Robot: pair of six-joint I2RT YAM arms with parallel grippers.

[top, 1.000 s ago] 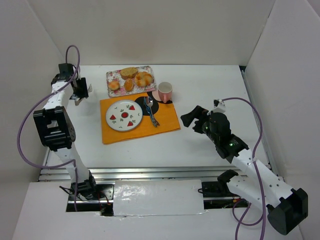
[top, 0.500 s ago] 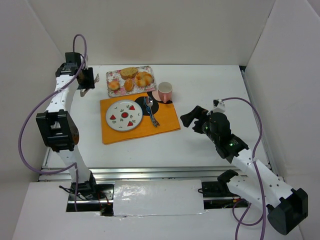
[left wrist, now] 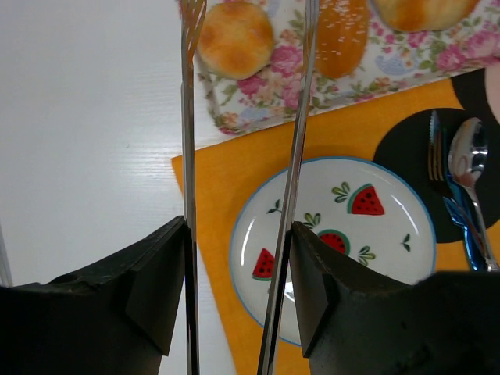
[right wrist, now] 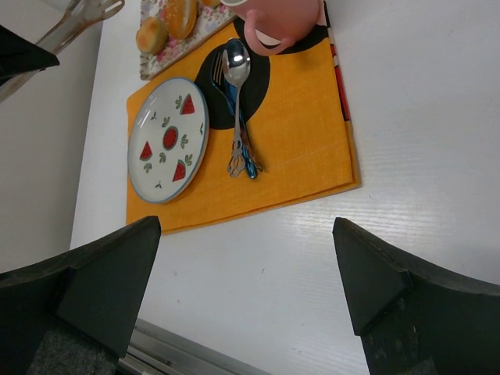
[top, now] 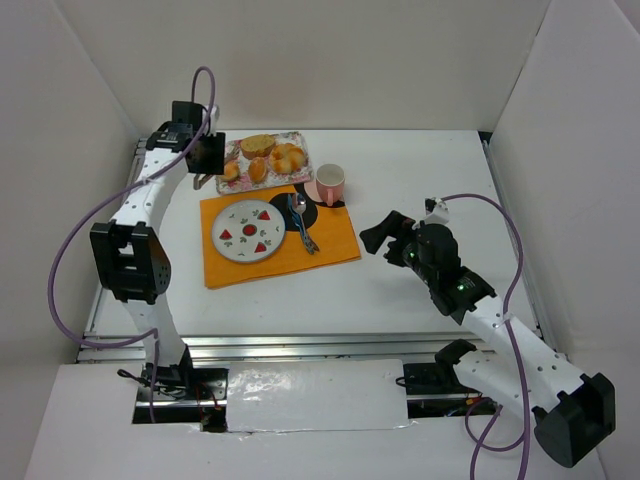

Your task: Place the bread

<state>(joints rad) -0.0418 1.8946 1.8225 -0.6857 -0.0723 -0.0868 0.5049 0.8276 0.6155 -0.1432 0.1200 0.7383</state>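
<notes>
The bread (left wrist: 341,39), a small oval golden-brown bun, lies on the floral tray (left wrist: 273,94) beside a rounder pale bun (left wrist: 234,39); from above the bread (top: 257,170) is at the tray's near edge. My left gripper (left wrist: 238,230) is part open, holding metal tongs (left wrist: 187,117), whose two arms stand apart and reach over the tray's near-left corner. One arm crosses the edge of the round bun and the other runs just left of the bread. The left gripper (top: 212,160) hovers at the tray's left end. My right gripper (right wrist: 246,226) is open and holds nothing, right of the orange mat.
A white plate (top: 236,219) with watermelon prints sits on the orange placemat (top: 330,245), below the tray. A spoon and fork (top: 300,222) lie on a black coaster, with a pink cup (top: 330,184) behind. A darker loaf (top: 258,145) and pale rolls (top: 290,158) share the tray. White walls enclose the table.
My left arm has swung right from the table's left edge to the tray's left end, carrying the tongs, whose arms have closed slightly. The right arm has not moved.
</notes>
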